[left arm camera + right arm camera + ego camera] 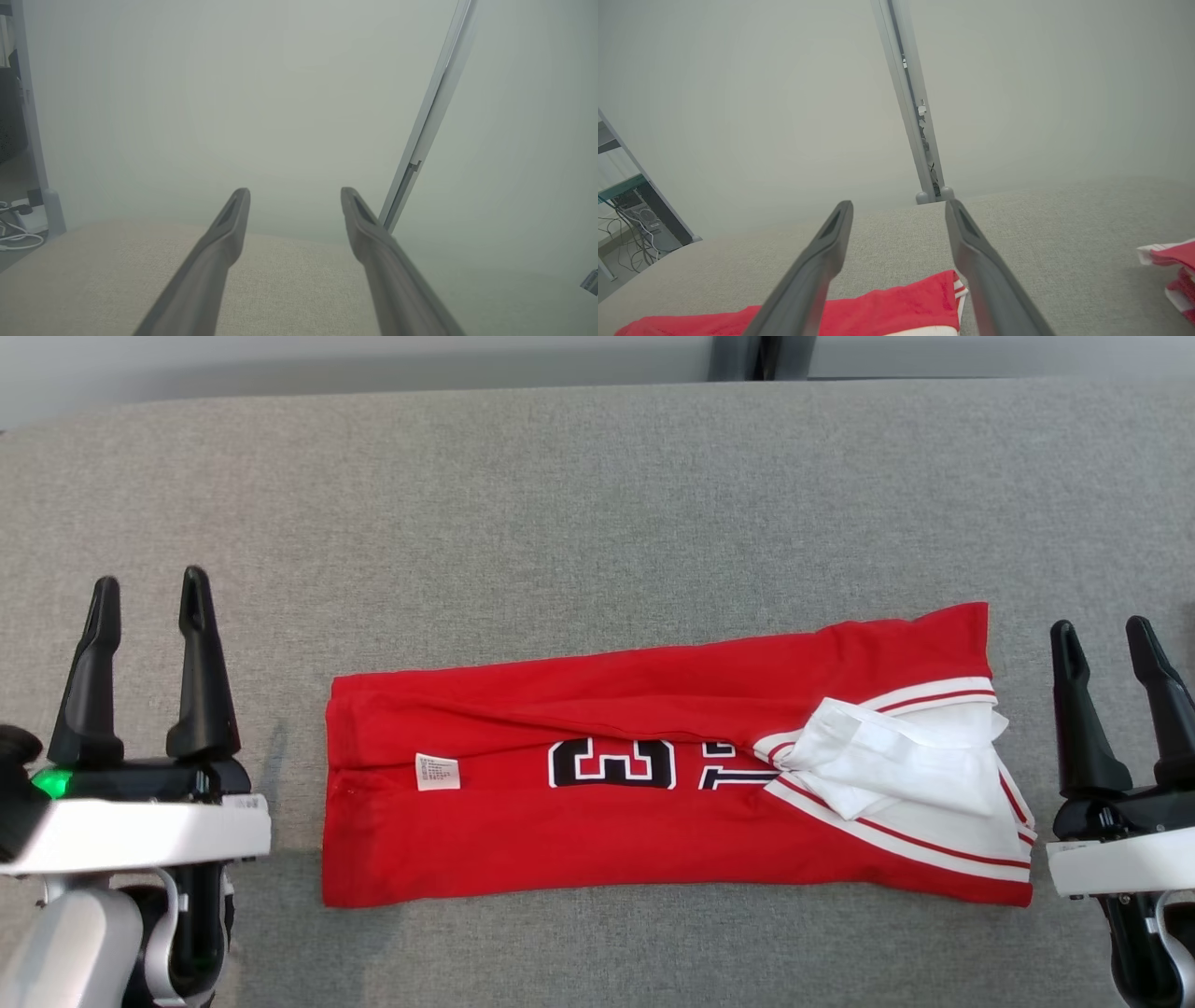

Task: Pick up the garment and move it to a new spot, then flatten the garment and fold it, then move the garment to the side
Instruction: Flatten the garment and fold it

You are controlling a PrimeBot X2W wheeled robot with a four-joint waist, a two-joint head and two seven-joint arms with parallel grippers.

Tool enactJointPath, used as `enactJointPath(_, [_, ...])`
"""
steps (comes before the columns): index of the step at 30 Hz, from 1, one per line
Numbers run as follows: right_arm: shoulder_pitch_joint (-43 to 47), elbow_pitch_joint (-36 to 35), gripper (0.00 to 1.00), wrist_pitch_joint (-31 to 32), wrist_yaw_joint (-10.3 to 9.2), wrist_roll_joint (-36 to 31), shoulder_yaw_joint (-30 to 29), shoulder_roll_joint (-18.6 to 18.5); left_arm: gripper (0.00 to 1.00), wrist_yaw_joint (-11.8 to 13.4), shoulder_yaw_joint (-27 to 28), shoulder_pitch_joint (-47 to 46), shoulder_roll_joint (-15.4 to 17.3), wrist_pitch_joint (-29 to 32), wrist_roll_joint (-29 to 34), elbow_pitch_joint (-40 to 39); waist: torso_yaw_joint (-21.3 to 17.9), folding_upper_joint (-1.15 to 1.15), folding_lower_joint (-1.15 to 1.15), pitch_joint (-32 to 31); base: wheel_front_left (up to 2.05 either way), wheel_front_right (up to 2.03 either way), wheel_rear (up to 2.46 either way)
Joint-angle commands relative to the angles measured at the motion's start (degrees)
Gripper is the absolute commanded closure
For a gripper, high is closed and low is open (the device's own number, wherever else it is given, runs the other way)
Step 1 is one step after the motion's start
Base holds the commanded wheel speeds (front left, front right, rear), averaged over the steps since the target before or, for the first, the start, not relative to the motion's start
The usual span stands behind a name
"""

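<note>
The garment (653,803), a red jersey with white trim, black numbers and a small white label, lies folded into a long band across the grey fabric table (560,504). Its white-trimmed end is bunched at the right. My left gripper (149,581) stands open to the left of the garment, apart from it, with nothing between its fingers. The right gripper (1102,625) is open just past the garment's right end, also holding nothing. In the right wrist view the garment's red corner (896,308) lies below my right gripper (899,203). The left wrist view has my left gripper (294,191) over bare table.
A pale wall with a grey upright post (910,107) runs behind the table's far edge. Another red and white cloth (1174,266) lies at the right edge of the right wrist view. Cables and equipment (635,219) sit on the floor beyond the table's corner.
</note>
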Motion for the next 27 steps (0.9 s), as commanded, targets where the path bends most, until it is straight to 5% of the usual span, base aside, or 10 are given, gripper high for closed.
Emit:
enactJointPath(1, [-0.5,-0.5,0.0,0.4,0.02,-2.0,-0.4,0.4,0.0,-0.2,0.8,1.0,-0.5,-0.1,2.9,-0.5,0.4,0.0,0.0,-0.7,0.0,0.0,0.0])
enactJointPath(12, [1.7,2.9,0.0,1.4,0.02,-11.0,-0.8,1.9,0.0,-6.5,1.8,4.2,-3.9,-0.1,15.0,5.8,2.3,0.0,0.0,-3.0,0.0,0.0,0.0])
enactJointPath(27, [2.1,7.4,0.0,2.5,0.02,-10.8,-2.0,1.8,0.0,-12.0,5.0,3.1,-7.9,-0.1,18.1,10.5,4.0,0.0,0.0,-3.8,0.0,0.0,0.0])
